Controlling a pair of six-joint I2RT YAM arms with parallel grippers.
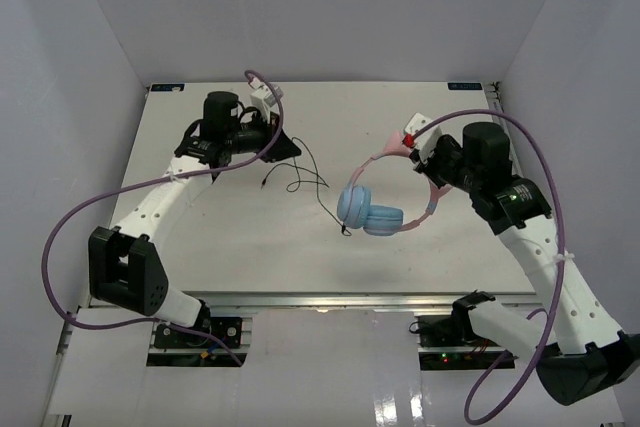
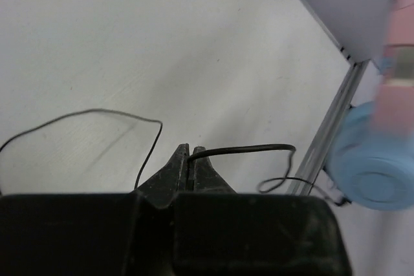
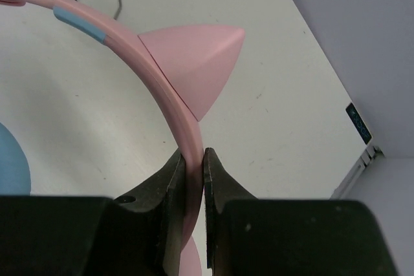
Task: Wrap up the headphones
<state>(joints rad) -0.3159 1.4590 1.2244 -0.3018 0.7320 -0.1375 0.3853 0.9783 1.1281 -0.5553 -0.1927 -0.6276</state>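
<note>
Left wrist view: the earcup and headband are blurred and cropped at the right edge — the cord exits left. Top view: the cord's loops are too fine to trace.

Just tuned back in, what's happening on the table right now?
Both arms are on the headphones. The right pincer is shut on the pink headband, just below a cat-ear point, with the light-blue earcups down near the table. The left pincer is shut on the thin black cord further left. Between them the cord lies in loose loops, not yet wound around anything.
</note>
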